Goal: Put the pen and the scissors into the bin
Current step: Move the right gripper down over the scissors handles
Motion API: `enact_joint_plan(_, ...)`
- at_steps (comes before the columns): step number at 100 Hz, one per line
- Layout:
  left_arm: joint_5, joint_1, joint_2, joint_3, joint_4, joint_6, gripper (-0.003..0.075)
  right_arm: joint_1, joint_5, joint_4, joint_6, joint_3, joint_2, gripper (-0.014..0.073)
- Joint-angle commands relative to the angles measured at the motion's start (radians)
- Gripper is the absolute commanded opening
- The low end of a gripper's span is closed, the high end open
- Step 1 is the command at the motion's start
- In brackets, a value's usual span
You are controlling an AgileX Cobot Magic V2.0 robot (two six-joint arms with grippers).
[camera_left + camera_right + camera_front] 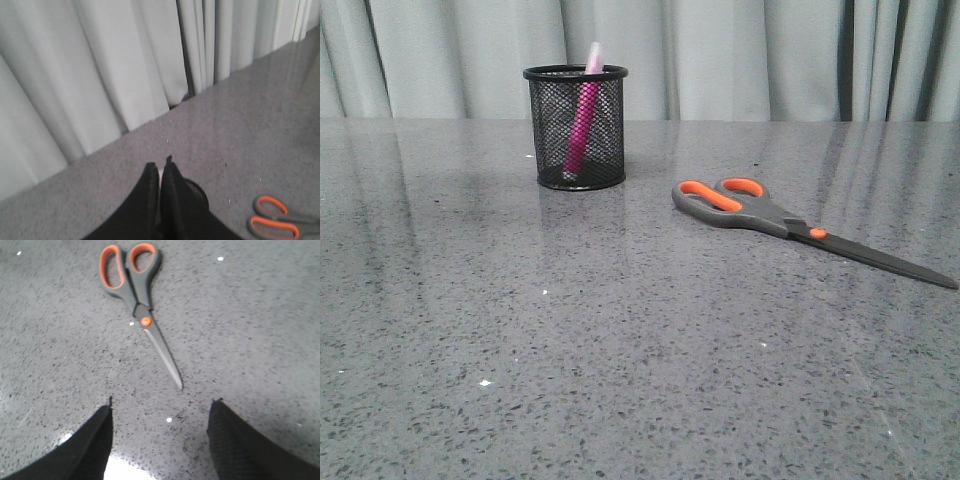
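A: Where do things stand on the desk (620,380)?

B: The pen (582,125) already leans inside the bin (576,128), its pale cap poking just above the rim. The scissors (790,225) lie flat on the desk, well apart from the bin on the robot's right side, handles toward the bin and closed blades pointing away to the right.

A: And the tools?

B: The right tool (160,415) hangs above the desk with its fingers spread wide, empty, the tip of the blades just ahead of the gap. The left tool (161,172) has its fingers pressed together, holding nothing that can be seen; part of the bin's mesh shows just behind it.

A: How would the scissors handle?

B: Probably rigid and fairly light, but lying flat against a glossy, hard surface, so there is little height to catch. The blades look thin, smooth and likely slippery. The thicker neck by the orange pivot, or the plastic handle shanks next to it, seems the safer place to pinch across. They are long, so they would need tipping blades-down to drop into the narrow bin, which looks light enough to topple.
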Motion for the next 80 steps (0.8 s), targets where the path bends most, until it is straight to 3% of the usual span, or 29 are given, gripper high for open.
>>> enact_joint_plan(1,0.006,0.019,-0.064,-0.005,0.074,-0.139,-0.0022,0.020,-0.039,0.067,-0.071,-0.033,0.037,0.0379)
enact_joint_plan(48,-0.270,0.055,-0.524,0.505,0.074,-0.143,-0.0022,0.198,-0.106,0.096,-0.156,-0.192,0.265,0.0382)
enact_joint_plan(80,-0.354,0.055,-0.825,0.696,0.070,-0.154,-0.0022,0.227,-0.098,0.035,-0.156,-0.338,0.480,0.0382)
